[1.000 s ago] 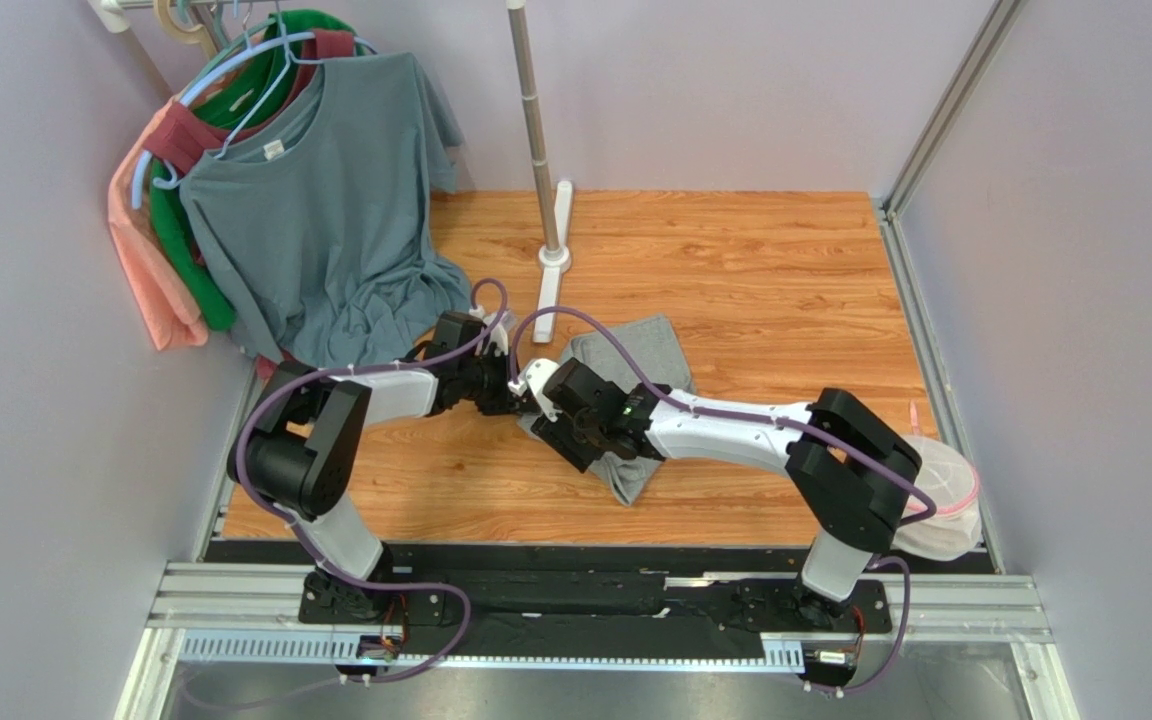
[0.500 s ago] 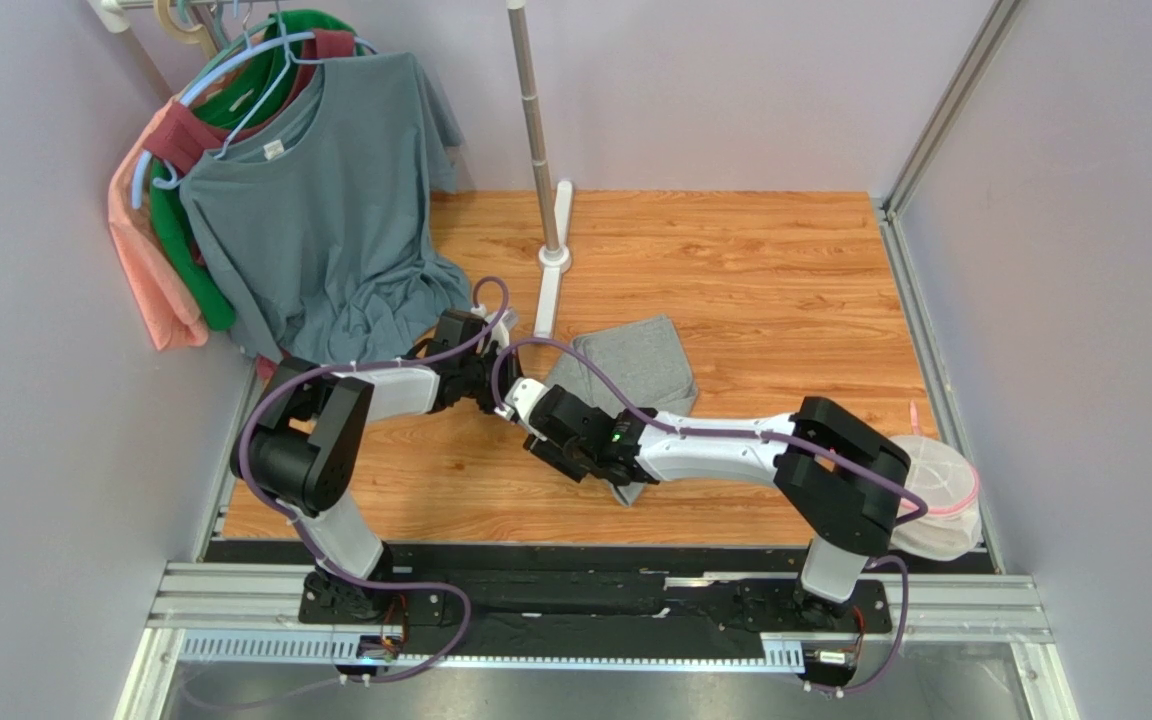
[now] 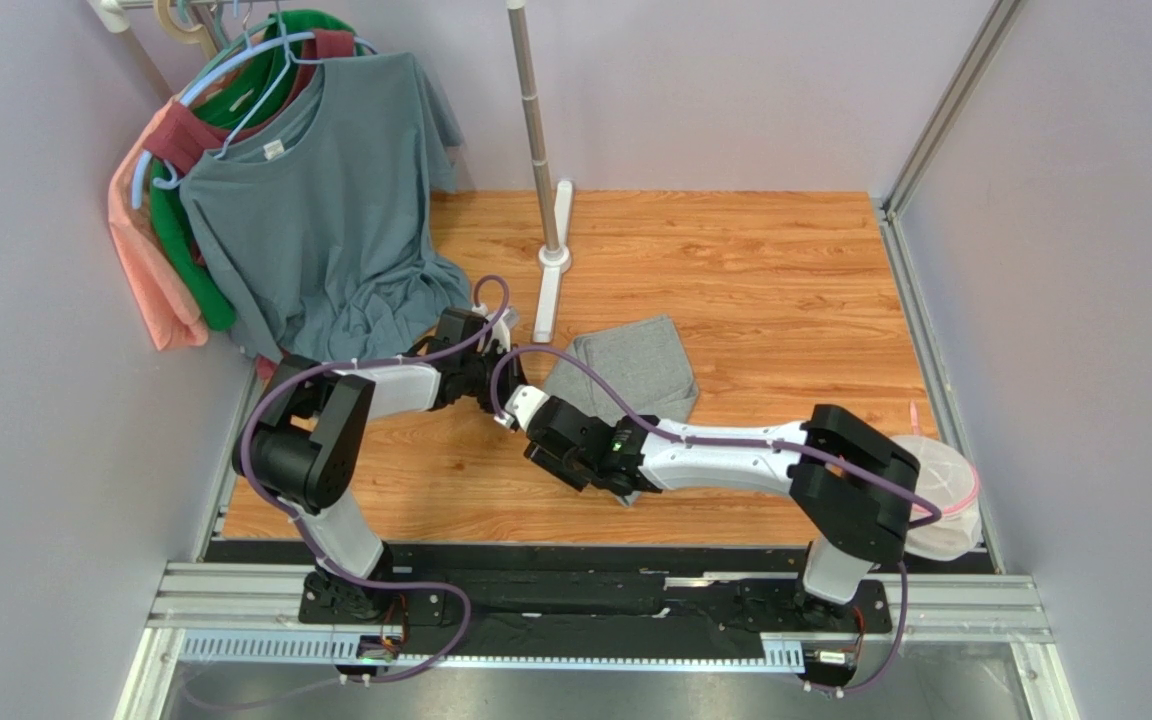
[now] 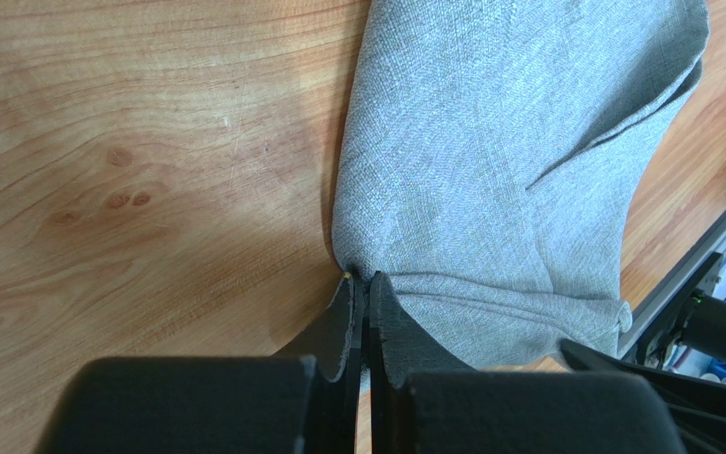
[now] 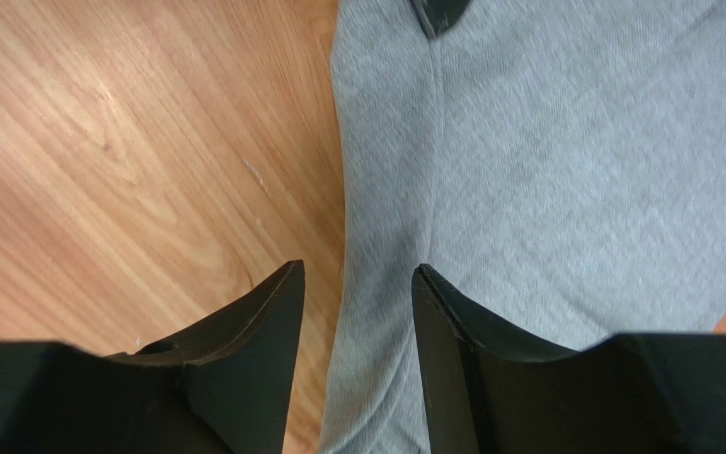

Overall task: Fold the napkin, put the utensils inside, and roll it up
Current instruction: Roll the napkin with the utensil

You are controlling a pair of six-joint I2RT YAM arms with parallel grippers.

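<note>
Right arm (image 3: pixel 732 443) has been sliding back toward its base along the napkin (image 3: pixel 635 368)'s left edge, so more cloth is showing up top now. Right jaws are hanging partly open and gripping nothing. They're straddling that edge, which is running straight ahead between them, with bare desk (image 5: pixel 102 142) on one side. Left jaws are pinching shut on the same edge farther along. I'm counting one folded napkin mid-desk and no fork showing.

top view high, wide; wrist views close, sharing napkin (image 4: pixel 490 142)
</note>
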